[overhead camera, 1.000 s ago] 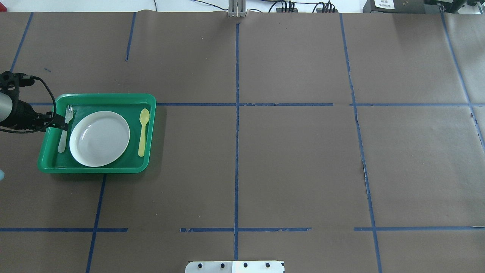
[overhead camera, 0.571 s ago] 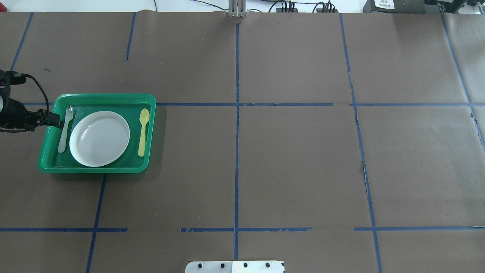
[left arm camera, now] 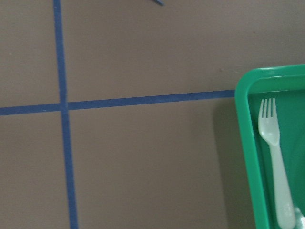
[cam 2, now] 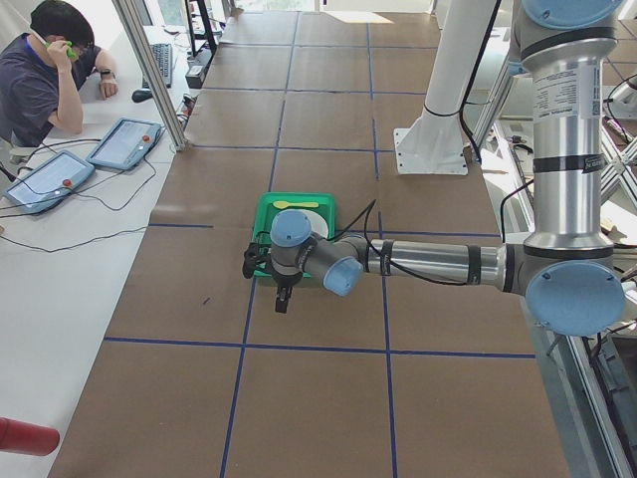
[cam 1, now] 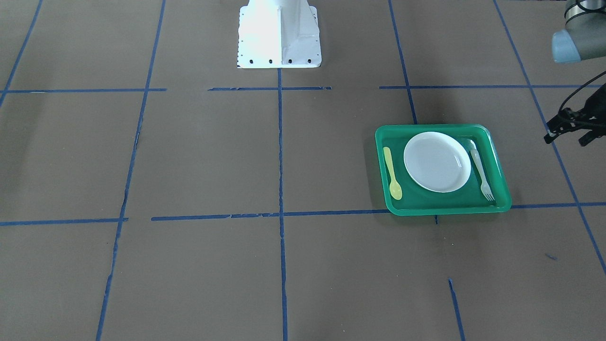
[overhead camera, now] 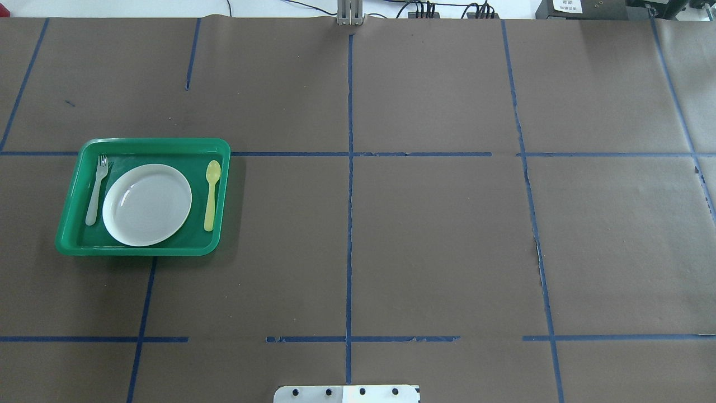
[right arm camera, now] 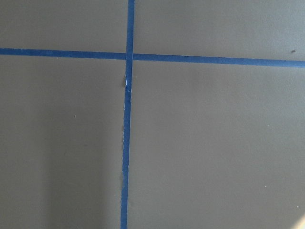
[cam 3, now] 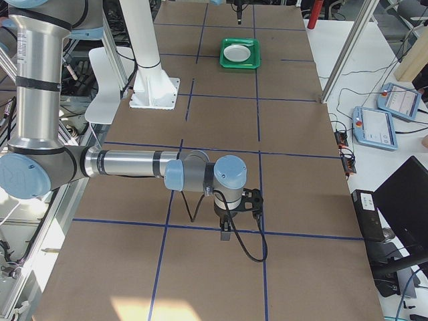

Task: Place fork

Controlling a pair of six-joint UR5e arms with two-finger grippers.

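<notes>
The pale plastic fork (overhead camera: 96,190) lies flat in the green tray (overhead camera: 67,240), left of the white plate (overhead camera: 146,204), tines toward the far side. It also shows in the front view (cam 1: 481,174) and the left wrist view (left arm camera: 276,167). My left gripper (cam 1: 565,138) is open and empty. It hangs beside the tray's outer side, apart from it, and is outside the overhead view. My right gripper (cam 3: 226,234) shows only in the exterior right view, far from the tray; I cannot tell if it is open or shut.
A yellow spoon (overhead camera: 211,196) lies in the tray on the plate's other side. The robot's white base (cam 1: 279,33) stands at the table's middle edge. Blue tape lines cross the brown table. An operator (cam 2: 45,70) sits at a side desk.
My left gripper has drawn back leftward from the tray's edge and left the overhead view. The fork, plate and spoon have not moved.
</notes>
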